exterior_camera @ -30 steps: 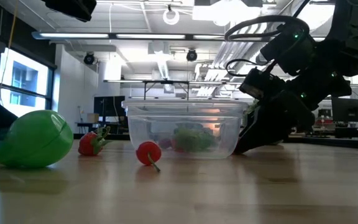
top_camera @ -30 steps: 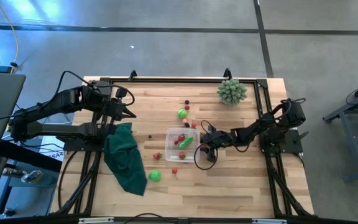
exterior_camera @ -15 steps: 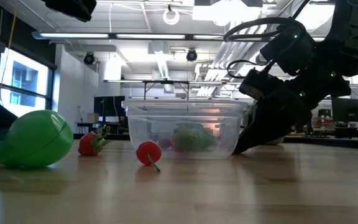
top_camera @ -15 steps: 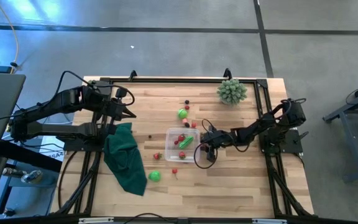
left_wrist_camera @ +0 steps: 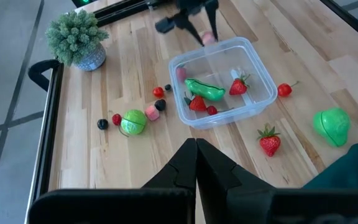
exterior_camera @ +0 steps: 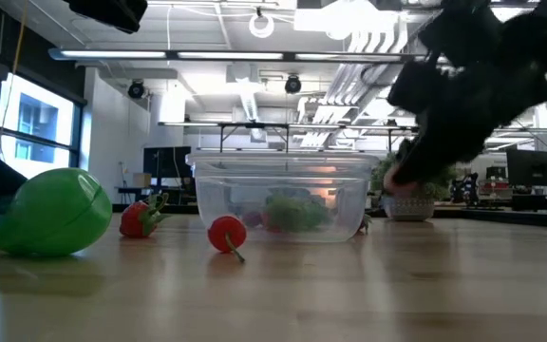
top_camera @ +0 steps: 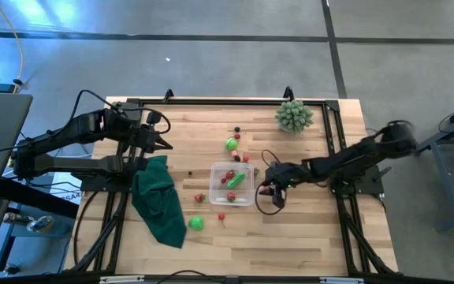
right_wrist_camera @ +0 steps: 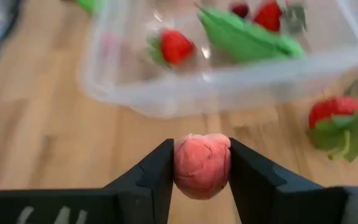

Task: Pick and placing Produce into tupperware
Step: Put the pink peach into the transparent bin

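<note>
The counter [top_camera: 306, 229] is pale wood in planks, matt with visible grain. The tupperware [left_wrist_camera: 258, 74] is clear, glossy plastic. A dark green cloth [top_camera: 160, 201] lies soft and creased. The pink produce piece [right_wrist_camera: 202, 165] looks smooth and slightly veined between the right pincer's [right_wrist_camera: 201, 171] matt black fingers [right_wrist_camera: 151, 180].

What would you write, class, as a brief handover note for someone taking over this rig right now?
Right gripper: shut on a small pink round toy fruit, lifted just beside the clear square plastic container.
Left gripper: shut, empty, waiting at the table's left side above the dark green cloth.
Done: the container holds a green elongated pod and a few red pieces.
Left: drop in the pink fruit, then gather the loose red strawberries, two bright green round fruits and small berries still on the wooden table.
</note>
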